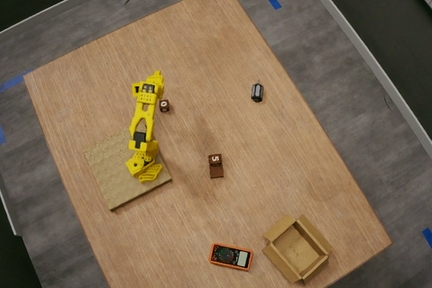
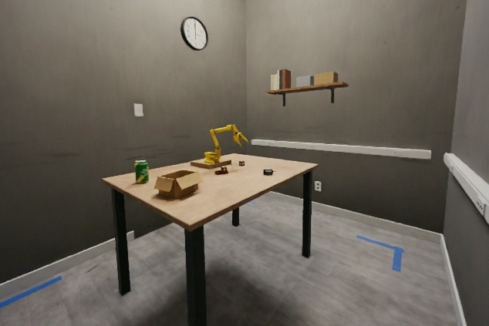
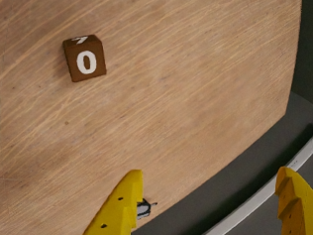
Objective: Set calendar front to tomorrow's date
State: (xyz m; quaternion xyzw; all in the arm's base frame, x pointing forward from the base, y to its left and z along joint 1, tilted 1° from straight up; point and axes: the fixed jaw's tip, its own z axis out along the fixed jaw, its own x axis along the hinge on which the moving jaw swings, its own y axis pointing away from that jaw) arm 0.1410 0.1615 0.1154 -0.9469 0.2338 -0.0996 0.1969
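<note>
The arm's up above the table [image 1: 209, 61] [image 2: 252, 179] [image 3: 163, 98], and the gripper [image 1: 157, 77] [image 2: 244, 142] [image 3: 210, 173] has nothing in its grasp: jaws apart, a fair gap between the tips! The loose cube [image 1: 163, 105] [image 2: 241, 163] [image 3: 85, 58] sits on the wood, a 0 showing, well off to one side of those tips in the wrist view. Over at the calendar [image 1: 216, 172] [image 2: 220, 171], the other cube, its 5 on top, sits at one end, with the rest of the tray bare.

Here's the danger: drop straight down from this angle and the jaws likely miss the cube, or one tip clips it and spins it. Grip it askew and it could twist, landing with its digit tilted. And a careless release may catch the neighbouring cube or leave this one propped on the tray's rim, not flat!
</note>
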